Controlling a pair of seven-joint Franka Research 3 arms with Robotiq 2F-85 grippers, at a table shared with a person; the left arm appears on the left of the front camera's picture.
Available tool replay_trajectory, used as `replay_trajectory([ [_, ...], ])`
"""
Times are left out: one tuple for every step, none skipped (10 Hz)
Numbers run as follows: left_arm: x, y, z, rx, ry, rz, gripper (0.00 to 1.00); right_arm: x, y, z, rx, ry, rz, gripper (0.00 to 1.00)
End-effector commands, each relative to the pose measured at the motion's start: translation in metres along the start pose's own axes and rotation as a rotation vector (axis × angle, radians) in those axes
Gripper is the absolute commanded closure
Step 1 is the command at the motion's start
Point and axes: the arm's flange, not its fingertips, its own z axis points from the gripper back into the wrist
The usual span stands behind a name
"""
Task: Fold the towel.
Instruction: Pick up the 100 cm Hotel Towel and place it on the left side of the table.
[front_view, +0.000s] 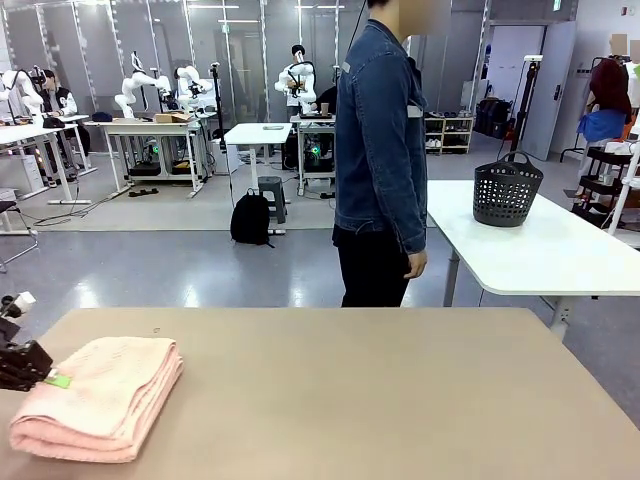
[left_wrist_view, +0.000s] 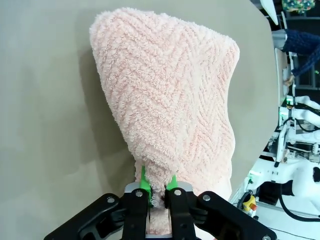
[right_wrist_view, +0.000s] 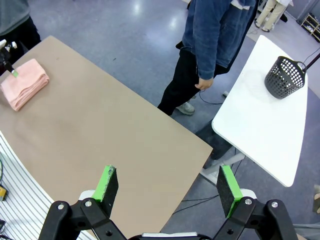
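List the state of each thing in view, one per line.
towel: folded in layers, flat on the table, one edge pinched
left gripper: shut on the towel's edge
right gripper: open, empty, above the table
basket: upright on the white table, handle up
person: standing at the far side

Folded towel (front_view: 100, 397) at table (front_view: 380, 390) left edge, bare tabletop rightward, person (front_view: 380, 150) beyond far edge

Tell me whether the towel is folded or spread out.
Folded. The towel lies as a thick, layered bundle with rounded fold edges on the tan table, and the left gripper is shut on one edge.
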Motion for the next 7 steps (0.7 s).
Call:
replay_trajectory([
  [0.005, 0.011, 0.01, 0.019, 0.004, -0.019, 0.87, -0.001, 0.002, -0.001, -0.002, 0.011, 0.003, 0.0],
  [0.004, 0.015, 0.016, 0.025, -0.009, -0.016, 0.87, -0.001, 0.002, -0.001, -0.002, 0.011, 0.003, 0.0],
  [0.003, 0.018, 0.018, 0.03, -0.018, -0.016, 0.87, -0.001, 0.002, -0.001, -0.002, 0.011, 0.003, 0.0],
  [0.002, 0.019, 0.018, 0.035, -0.034, -0.012, 0.67, -0.001, 0.002, -0.001, -0.002, 0.011, 0.003, 0.0],
  [0.001, 0.017, 0.018, 0.035, -0.031, -0.03, 0.37, -0.001, 0.002, -0.001, -0.002, 0.011, 0.003, 0.0],
  [-0.001, 0.013, 0.022, 0.045, -0.046, -0.042, 0.17, -0.001, 0.002, -0.001, -0.002, 0.011, 0.003, 0.0],
  [-0.005, 0.009, 0.026, 0.075, -0.054, -0.051, 0.0, -0.001, 0.002, -0.001, -0.002, 0.011, 0.003, 0.0],
])
